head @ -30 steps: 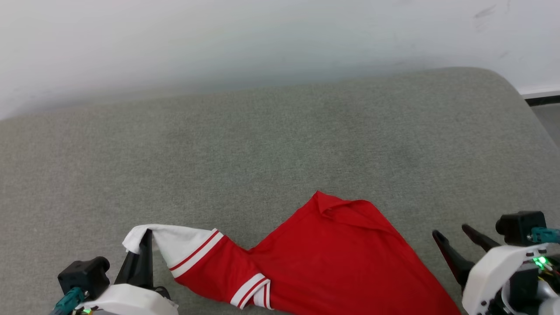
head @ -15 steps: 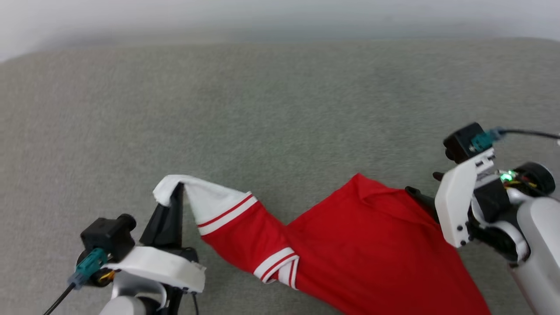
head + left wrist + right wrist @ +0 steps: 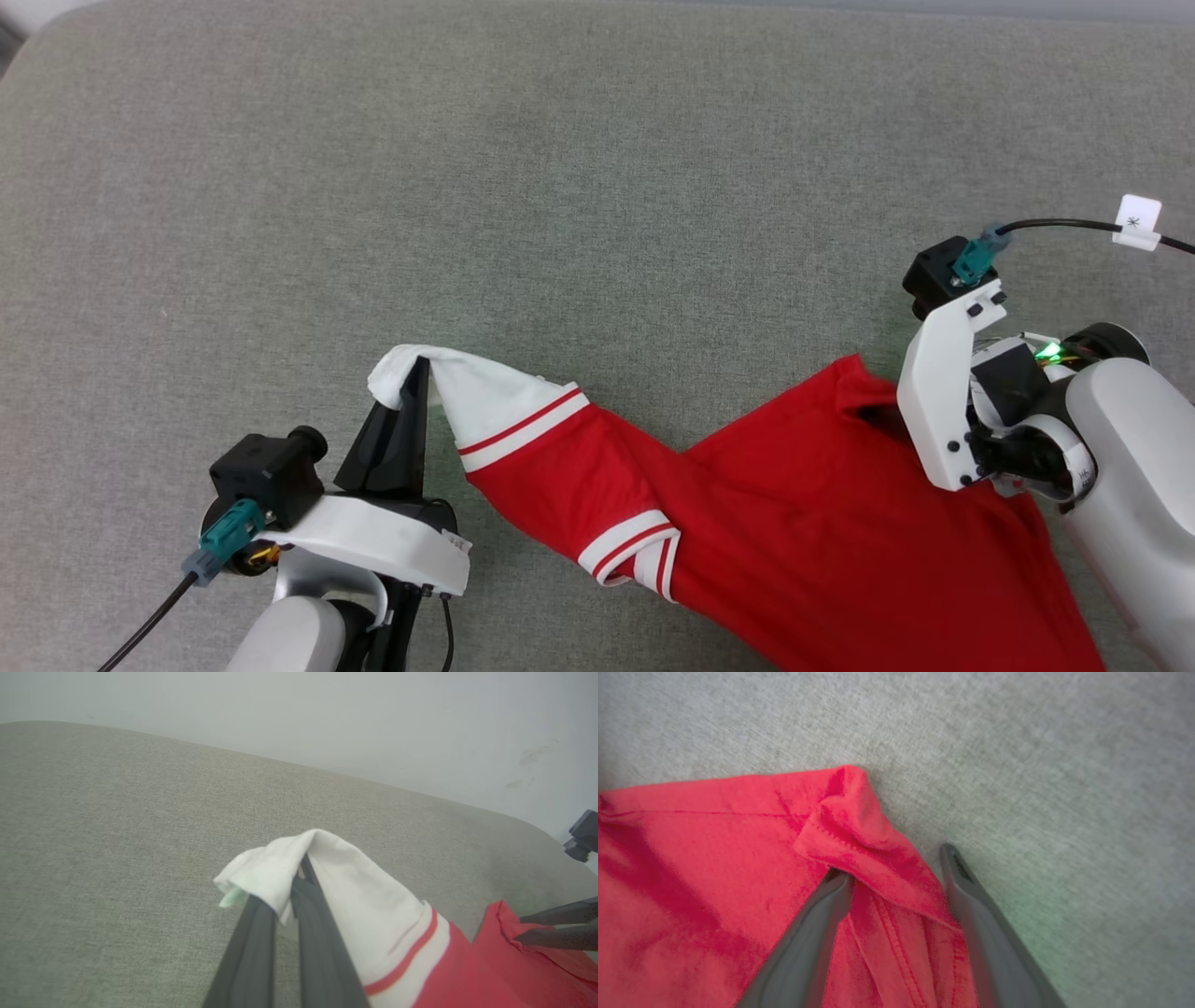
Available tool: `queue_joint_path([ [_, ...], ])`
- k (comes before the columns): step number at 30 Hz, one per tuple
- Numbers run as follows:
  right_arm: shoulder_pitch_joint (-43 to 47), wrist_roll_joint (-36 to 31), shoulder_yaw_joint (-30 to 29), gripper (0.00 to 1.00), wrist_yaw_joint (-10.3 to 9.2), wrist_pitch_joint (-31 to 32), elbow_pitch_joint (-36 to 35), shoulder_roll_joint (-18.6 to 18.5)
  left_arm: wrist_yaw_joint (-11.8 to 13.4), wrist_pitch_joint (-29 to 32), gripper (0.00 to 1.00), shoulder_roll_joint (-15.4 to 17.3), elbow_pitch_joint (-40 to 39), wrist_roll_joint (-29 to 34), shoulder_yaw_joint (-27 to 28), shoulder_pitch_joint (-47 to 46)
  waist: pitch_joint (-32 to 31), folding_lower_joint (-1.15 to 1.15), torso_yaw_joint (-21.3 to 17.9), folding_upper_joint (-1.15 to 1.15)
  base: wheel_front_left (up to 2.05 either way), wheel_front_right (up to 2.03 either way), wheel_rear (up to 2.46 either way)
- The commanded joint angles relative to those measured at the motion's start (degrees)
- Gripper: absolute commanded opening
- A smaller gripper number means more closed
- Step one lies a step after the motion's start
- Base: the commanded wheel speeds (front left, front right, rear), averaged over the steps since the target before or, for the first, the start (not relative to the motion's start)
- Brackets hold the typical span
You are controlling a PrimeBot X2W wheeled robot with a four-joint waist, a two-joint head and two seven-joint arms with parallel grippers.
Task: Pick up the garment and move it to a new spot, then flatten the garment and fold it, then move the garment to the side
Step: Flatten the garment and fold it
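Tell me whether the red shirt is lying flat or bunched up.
Bunched up: the garment is twisted at its middle, its white sleeve held raised by the left gripper, and a red corner is folded over.

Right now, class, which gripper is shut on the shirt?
The left gripper: its fingers pinch the white sleeve. The right gripper stands open astride a red hem fold.

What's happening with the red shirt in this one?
A two-armed robot is working a red garment that lies crumpled on a grey cushioned surface. Its left gripper is shut on the tip of the white sleeve. Its right gripper is open, with its fingers straddling a folded red corner at the shirt's other end, not yet closed on it.
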Motion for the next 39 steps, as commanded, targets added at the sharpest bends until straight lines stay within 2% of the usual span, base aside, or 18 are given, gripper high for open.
queue_joint_path([
  [1,3.97,0.44,3.62,0.0,-0.02,0.93,3.44,1.15,-0.14,-0.33,0.0,-0.22,0.39,-0.16,0.03,-0.7,-0.18,0.0,0.04,0.0,0.0,0.0,0.0],
  [6,1.43,0.91,4.38,0.0,-0.01,-2.14,2.37,0.37,-0.29,-0.65,0.0,0.13,1.52,-0.62,0.37,-0.44,-1.51,0.0,-0.25,0.0,0.0,0.0,0.0],
  [9,-0.68,-0.07,3.86,0.0,-0.02,-6.55,0.95,-0.09,-0.46,-1.29,0.0,0.94,1.87,-0.3,0.87,-0.62,-3.25,0.0,-0.76,0.0,0.0,0.0,0.0],
  [15,-1.97,-3.76,-0.26,0.0,-0.03,-17.2,-0.8,0.22,-0.25,-1.61,0.0,4.08,0.99,0.6,2.63,-1.18,-7.87,0.0,-2.79,0.0,0.0,0.0,0.0],
  [23,0.41,-8.33,-8.19,0.0,-0.03,-28.76,-3.78,3.14,-0.34,-0.97,0.0,7.0,-1.25,1.26,4.77,-6.44,-13.62,0.0,-5.19,0.0,0.0,0.0,0.0],
  [30,-0.55,-12.31,-17.87,0.0,-0.03,-36.72,-6.99,7.57,-1.13,-1.84,0.0,6.02,2.15,0.03,6.82,-19.01,-14.76,0.0,-6.19,0.0,0.0,0.0,0.0],
  [39,-12.42,-16.32,-25.66,0.0,-0.04,-40.57,-7.98,10.48,-4.88,-1.02,0.0,5.43,14.4,-0.84,7.12,-41.76,-8.26,0.0,-7.61,0.0,0.0,0.0,0.0],
])
